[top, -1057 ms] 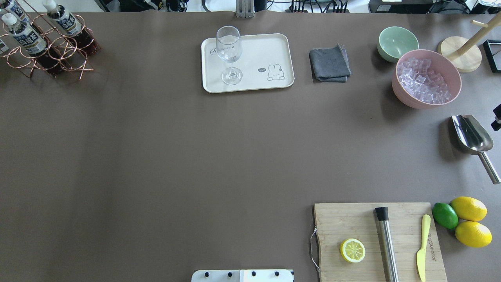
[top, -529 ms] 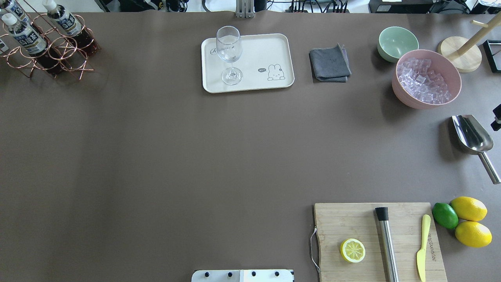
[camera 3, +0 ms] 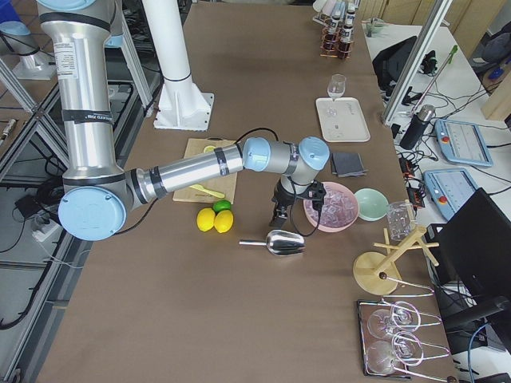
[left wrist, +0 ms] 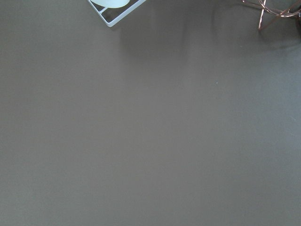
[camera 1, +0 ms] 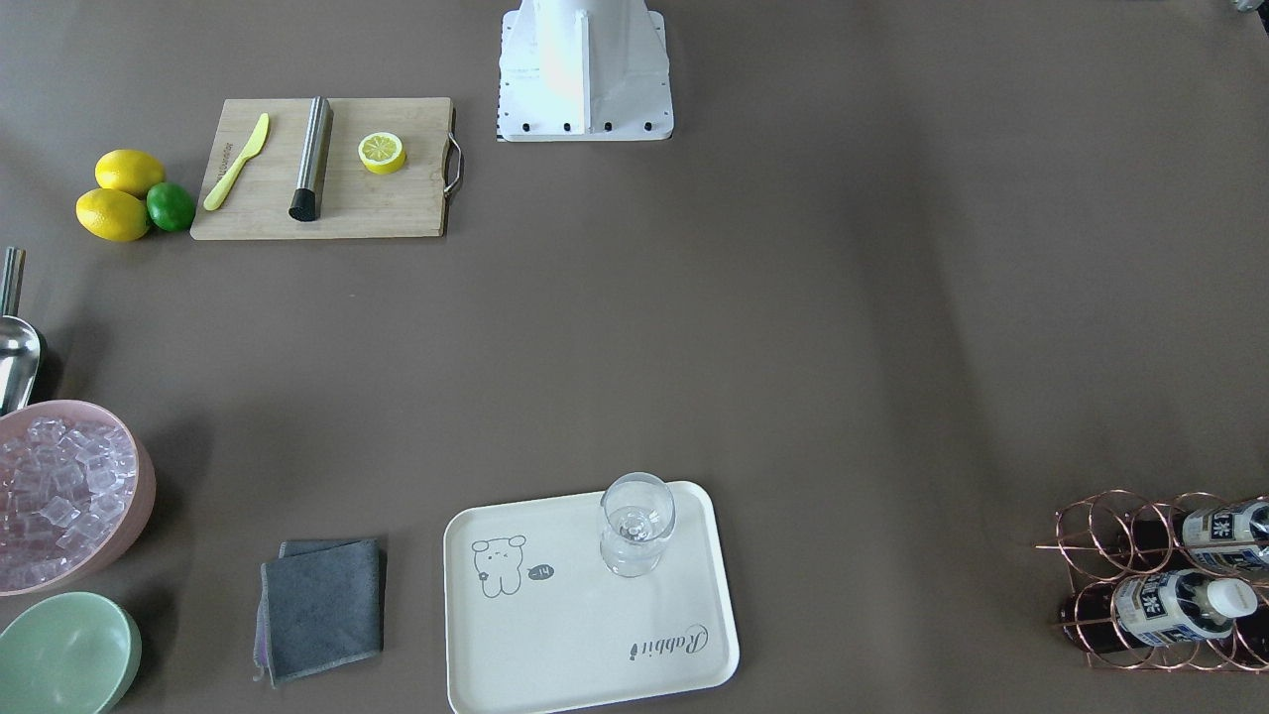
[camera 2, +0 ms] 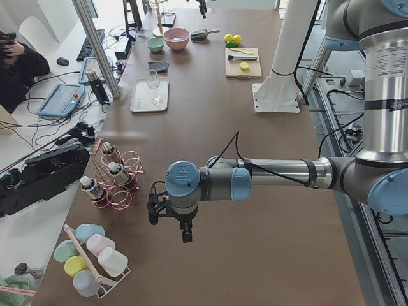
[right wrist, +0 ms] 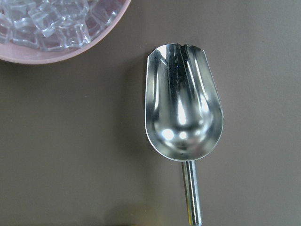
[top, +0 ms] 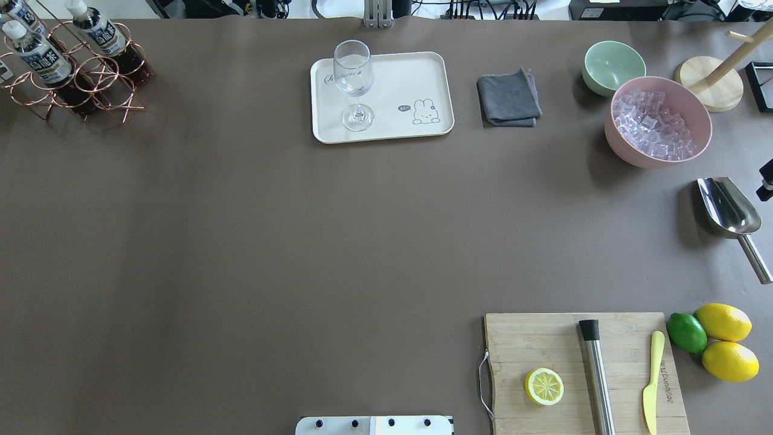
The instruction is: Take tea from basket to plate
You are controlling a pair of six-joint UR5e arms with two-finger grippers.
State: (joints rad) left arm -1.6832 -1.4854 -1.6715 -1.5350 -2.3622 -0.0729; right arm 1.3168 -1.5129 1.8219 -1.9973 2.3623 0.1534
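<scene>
Three tea bottles (top: 37,55) of clear plastic with white caps stand in the basket (top: 102,90), six copper wire rings at the table's far left corner. One smooth cream plate (top: 410,78), a rounded rectangle, lies far centre and bears one stemmed glass (top: 353,72). The left gripper (camera 2: 171,222) hovers near the basket, the right gripper (camera 3: 297,209) above one shiny steel scoop (right wrist: 183,117). How either's jaws stand cannot be told.

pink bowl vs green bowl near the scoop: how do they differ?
Colour: the pink bowl is dusty pink, the green bowl pale green.
Size: the pink bowl is clearly wider than the green bowl.
Contents: the pink bowl is heaped with ice cubes; the green bowl is empty.
Shared: both are round, upright, side by side on the table.
</scene>
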